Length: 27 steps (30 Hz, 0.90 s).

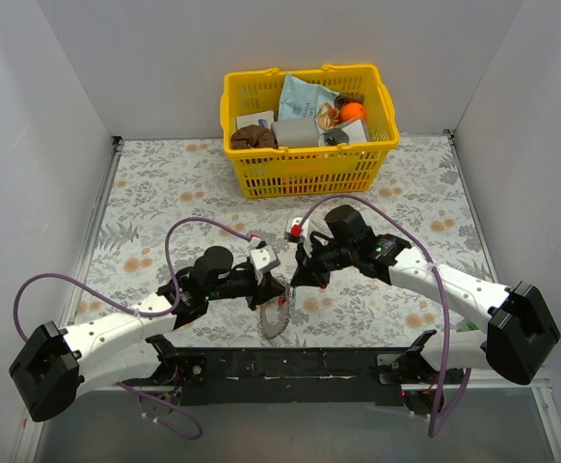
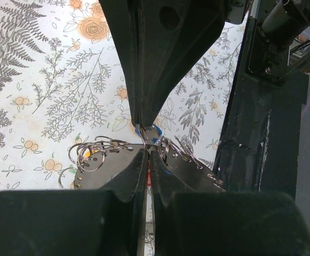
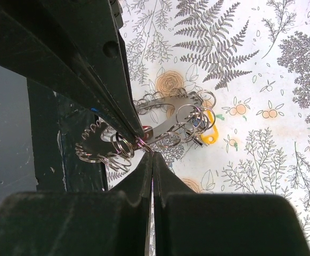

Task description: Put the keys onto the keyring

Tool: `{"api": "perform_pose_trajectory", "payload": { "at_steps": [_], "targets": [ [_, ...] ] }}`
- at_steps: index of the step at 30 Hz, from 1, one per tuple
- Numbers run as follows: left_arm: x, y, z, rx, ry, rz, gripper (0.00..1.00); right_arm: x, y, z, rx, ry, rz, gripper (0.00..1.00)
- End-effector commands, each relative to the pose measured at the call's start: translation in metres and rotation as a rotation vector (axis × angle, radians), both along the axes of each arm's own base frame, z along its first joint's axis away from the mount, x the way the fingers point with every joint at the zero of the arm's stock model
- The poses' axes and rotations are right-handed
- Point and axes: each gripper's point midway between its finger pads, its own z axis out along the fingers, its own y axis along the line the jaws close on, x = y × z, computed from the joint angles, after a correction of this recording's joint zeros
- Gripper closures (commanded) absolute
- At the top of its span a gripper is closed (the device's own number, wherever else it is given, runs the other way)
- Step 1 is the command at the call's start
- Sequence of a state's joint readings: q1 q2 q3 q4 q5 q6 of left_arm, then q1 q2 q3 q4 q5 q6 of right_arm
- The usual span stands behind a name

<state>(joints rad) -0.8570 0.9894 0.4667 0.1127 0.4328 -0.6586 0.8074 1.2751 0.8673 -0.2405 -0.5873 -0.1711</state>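
One keyring sits near the worktop's front middle. The left end effector is closed tight on its band, and the right end effector on a thin wire loop at its edge. Keys show: a blue key, a red key and a yellow key. One basket stands behind, between white walls.

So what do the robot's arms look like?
The left arm and right arm have white tube-like links with black joints. A purple cable loops along each. The left gripper and right gripper each have two black wedge-shaped fingers tapering to thin tips.
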Motion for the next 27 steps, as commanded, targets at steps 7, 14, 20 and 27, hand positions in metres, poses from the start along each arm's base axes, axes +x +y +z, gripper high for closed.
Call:
{"api": "perform_pose_trajectory", "payload": {
  "at_steps": [7, 14, 20, 27],
  "targets": [
    [-0.004, -0.004, 0.033, -0.109, -0.097, -0.025, 1.0, 0.002, 0.0, 0.001, 0.014, -0.025, -0.001, 0.99],
    [-0.003, -0.004, 0.034, -0.111, -0.098, -0.02, 1.0, 0.003, -0.002, 0.001, 0.01, -0.036, -0.012, 0.99],
    [-0.003, -0.004, 0.034, -0.112, -0.099, -0.02, 1.0, 0.006, -0.005, 0.014, 0.04, -0.086, -0.039, 0.69],
    [-0.005, -0.005, 0.035, -0.114, -0.097, -0.03, 1.0, 0.005, -0.011, 0.038, 0.122, -0.182, -0.054, 0.33]
  ]
}}
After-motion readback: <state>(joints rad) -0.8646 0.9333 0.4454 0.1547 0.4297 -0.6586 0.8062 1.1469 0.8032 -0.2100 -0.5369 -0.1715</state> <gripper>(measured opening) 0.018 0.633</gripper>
